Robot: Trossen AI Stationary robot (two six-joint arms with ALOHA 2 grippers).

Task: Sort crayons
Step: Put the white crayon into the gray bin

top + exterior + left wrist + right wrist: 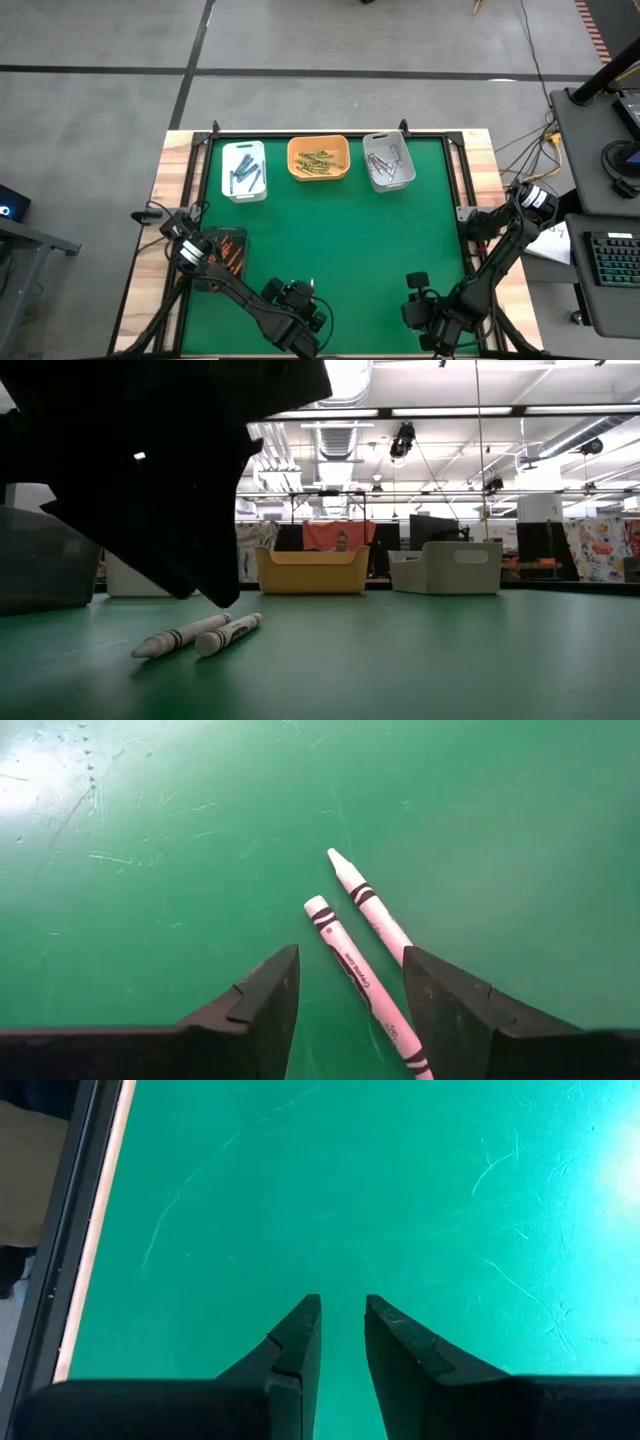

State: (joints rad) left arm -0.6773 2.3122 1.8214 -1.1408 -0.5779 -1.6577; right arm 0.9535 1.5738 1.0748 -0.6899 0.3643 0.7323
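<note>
Jaws of the left gripper [345, 995] stand wide and hold nothing; at the lower centre of the left wrist frame, two white crayons lie on the green mat [150, 870]. The nearer crayon [360, 982] runs between the fingers, its flat end toward centre frame; the second crayon [368, 905] lies just beside it, nearly parallel, its tip pointing toward upper centre and its far end hidden behind one finger [455, 1010]. Both long axes run roughly along the fingers' reach rather than across the gap, so a closing grasp likely meets the nearer crayon side-on, with the neighbour close enough to be nudged.

Low view: the pair [200, 635] rests at lower left, flat on the mat beneath the dark arm. High view: the left gripper [300, 305] sits at bottom centre, plainly the nearer arm; the right gripper [420, 312], at lower right, waits with narrow, empty jaws over bare mat.

Beyond, open mat extends to three trays along the top edge: white [244, 190], orange [318, 174] and grey [390, 183], each already holding crayons.
</note>
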